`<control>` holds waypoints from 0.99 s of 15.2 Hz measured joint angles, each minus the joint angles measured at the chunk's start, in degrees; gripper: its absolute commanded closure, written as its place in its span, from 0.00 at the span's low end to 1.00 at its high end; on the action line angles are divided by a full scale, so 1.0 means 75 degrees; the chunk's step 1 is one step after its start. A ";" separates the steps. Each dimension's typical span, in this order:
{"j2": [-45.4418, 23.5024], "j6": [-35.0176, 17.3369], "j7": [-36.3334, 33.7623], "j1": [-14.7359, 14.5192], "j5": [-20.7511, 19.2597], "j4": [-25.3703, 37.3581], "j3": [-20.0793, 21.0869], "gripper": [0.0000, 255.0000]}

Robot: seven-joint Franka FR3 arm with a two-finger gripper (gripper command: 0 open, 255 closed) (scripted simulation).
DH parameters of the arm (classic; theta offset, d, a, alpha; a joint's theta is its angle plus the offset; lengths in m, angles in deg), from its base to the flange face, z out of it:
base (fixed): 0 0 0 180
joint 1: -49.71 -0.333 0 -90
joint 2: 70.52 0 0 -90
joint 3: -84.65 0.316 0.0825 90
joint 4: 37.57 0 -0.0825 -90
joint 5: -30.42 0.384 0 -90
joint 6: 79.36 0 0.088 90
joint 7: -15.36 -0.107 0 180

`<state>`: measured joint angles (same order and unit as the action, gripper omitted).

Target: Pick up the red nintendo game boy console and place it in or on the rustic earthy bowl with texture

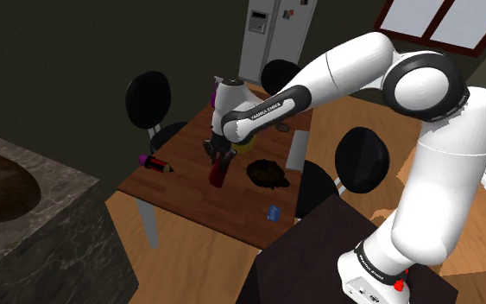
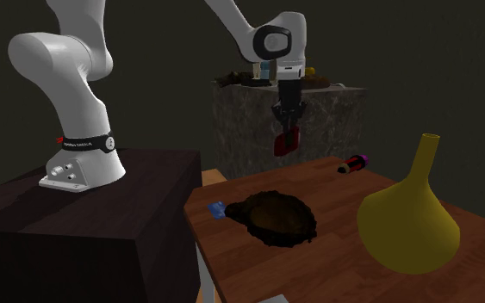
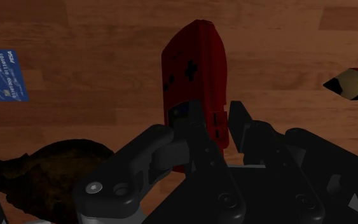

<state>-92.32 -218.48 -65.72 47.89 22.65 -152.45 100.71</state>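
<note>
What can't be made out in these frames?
Wrist view: red Game Boy lower end, hidden behind the tool.
Wrist view: dark bowl, cut off by the edge and the tool.
Wrist view: pencil, cut by the edge.
Shoulder view: blue card, print too small.

A brown wooden surface carries a small blue card near one edge, a thick red-and-black pencil with a magenta end near another, and a yellow funnel-necked vase. Black round-backed chairs stand around it. A grey marbled stone counter and a pale refrigerator stand apart.
</note>
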 measured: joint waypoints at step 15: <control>0.1579 0.0558 0.1351 0.0863 0.0754 -0.0953 -0.0055 1.00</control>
<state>-80.48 -214.30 -55.58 54.36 28.30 -159.60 100.30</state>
